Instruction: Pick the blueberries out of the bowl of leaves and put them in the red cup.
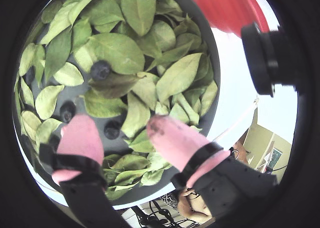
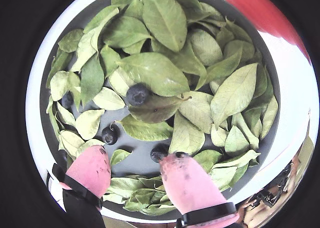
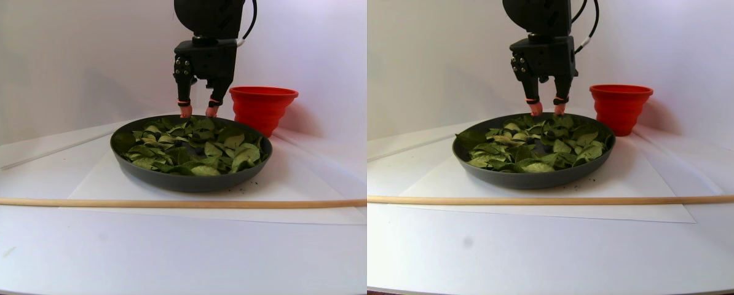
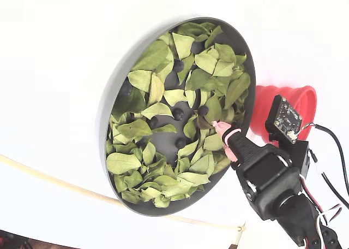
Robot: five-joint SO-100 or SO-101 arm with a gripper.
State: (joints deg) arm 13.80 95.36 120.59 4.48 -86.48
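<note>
While open, gripper (image 2: 132, 170) | pink rounded pads | curled leaves (image 2: 160, 73), matte bowl (image 2: 52, 63)

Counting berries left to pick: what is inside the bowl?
The bowl holds many leaves and at least four blueberries on bare patches. More may lie hidden under leaves.

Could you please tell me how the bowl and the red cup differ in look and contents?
The bowl is dark grey, wide and shallow with a low rim; the red cup is bright red, much smaller, taller for its width, with stepped sides. The bowl holds leaves and blueberries; the cup's inside cannot be seen. Both are round and stand on the white table.
</note>
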